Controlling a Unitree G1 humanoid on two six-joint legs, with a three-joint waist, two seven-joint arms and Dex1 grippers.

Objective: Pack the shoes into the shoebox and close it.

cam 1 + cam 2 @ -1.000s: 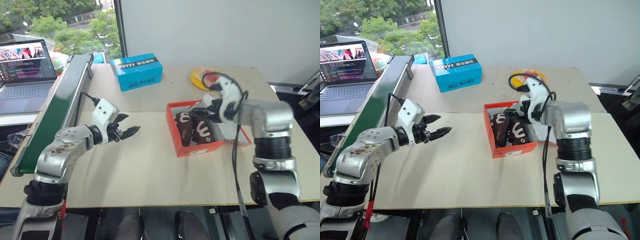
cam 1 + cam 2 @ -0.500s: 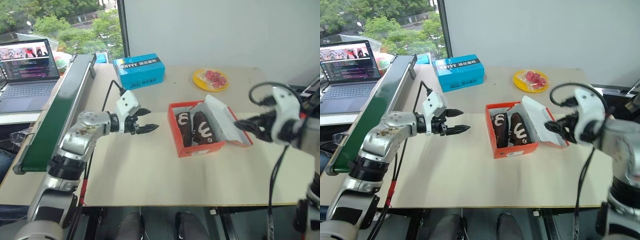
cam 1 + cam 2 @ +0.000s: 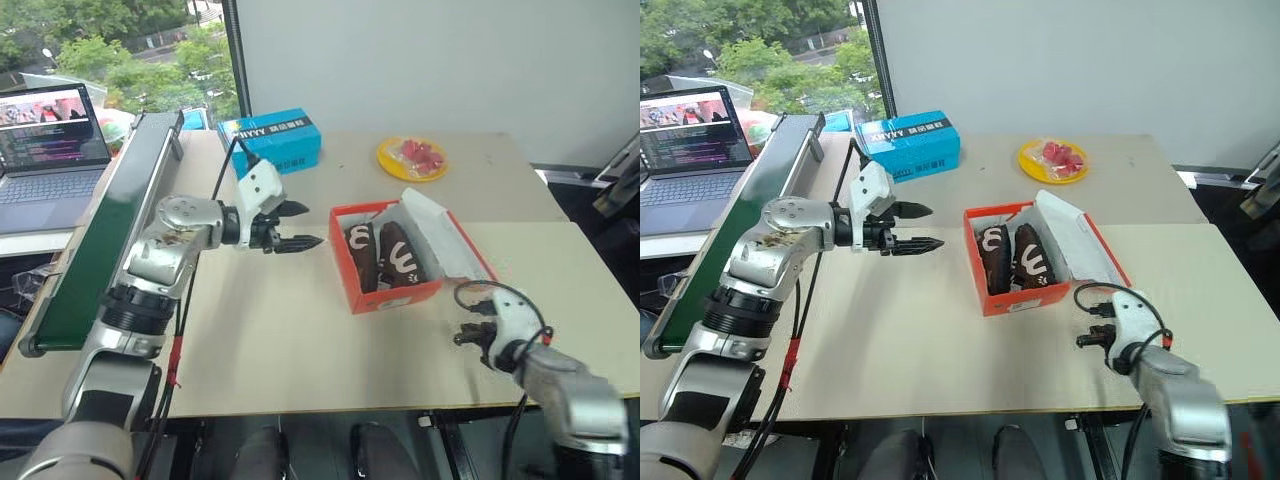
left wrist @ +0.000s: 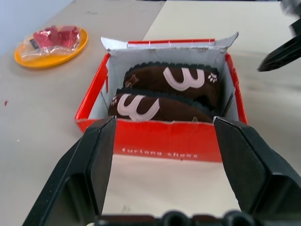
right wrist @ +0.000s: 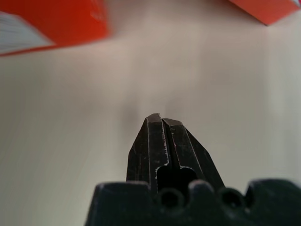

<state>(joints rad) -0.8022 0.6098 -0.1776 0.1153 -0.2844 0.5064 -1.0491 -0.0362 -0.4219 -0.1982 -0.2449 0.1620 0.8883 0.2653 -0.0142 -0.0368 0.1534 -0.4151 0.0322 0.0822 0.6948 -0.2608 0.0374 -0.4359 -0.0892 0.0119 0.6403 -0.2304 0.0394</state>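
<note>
The orange-red shoebox point(image 3: 395, 297) stands open mid-table, its white-lined lid point(image 3: 440, 232) leaning back to the right. Two dark brown shoes point(image 3: 363, 256) point(image 3: 405, 258) with white curly marks lie side by side inside it. My left gripper point(image 3: 310, 225) hovers open just left of the box, pointing at it. In the left wrist view its fingers point(image 4: 94, 160) frame the box point(image 4: 164, 141) and both shoes point(image 4: 155, 106). My right gripper point(image 3: 463, 337) is shut on nothing, low over the table near its front edge, right of the box. Its closed fingertips point(image 5: 160, 123) point at bare tabletop.
A blue box with white lettering point(image 3: 270, 142) sits at the back left. A yellow plate point(image 3: 388, 157) with red wrapped pieces sits at the back centre. A long green beam point(image 3: 100, 240) runs along the table's left edge, with a laptop point(image 3: 50, 140) beyond it.
My right gripper left the box, dropped toward the table's front right and shut. The lid stays leaning open. My left gripper, still open, moved closer to the box.
</note>
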